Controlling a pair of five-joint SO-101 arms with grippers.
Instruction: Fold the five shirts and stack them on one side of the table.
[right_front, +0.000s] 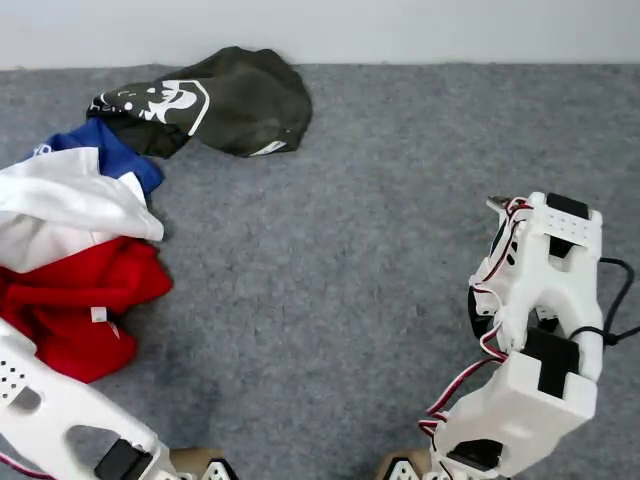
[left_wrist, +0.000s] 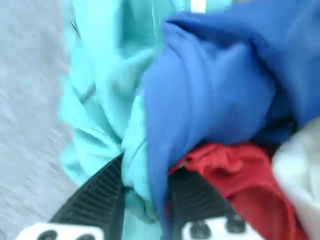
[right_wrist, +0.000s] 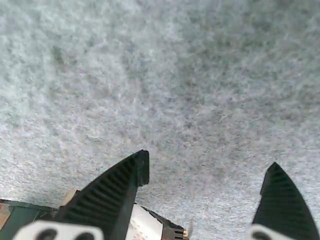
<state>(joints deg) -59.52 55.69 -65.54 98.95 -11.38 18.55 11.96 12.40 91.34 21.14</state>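
Left wrist view: left gripper (left_wrist: 147, 200) is pinching a bunch of the teal shirt (left_wrist: 100, 75), and an edge of the blue shirt (left_wrist: 220, 90) looks caught between the fingers too. The red shirt (left_wrist: 235, 170) and white shirt (left_wrist: 300, 170) lie right against them.

All four are heaped at the table's left edge, unfolded. The dark green shirt (right_front: 230, 95) lies far left, just beside the heap.

Risks:
- A two-layer grip means a lift could drag blue along with teal, or tip the whole heap.
- The pinch is on bunched cloth, not a hem, so it could slip.

Right gripper (right_wrist: 208, 161) is spread wide over bare grey table (right_wrist: 175, 75), right side, well apart, so it can't pin the heap.
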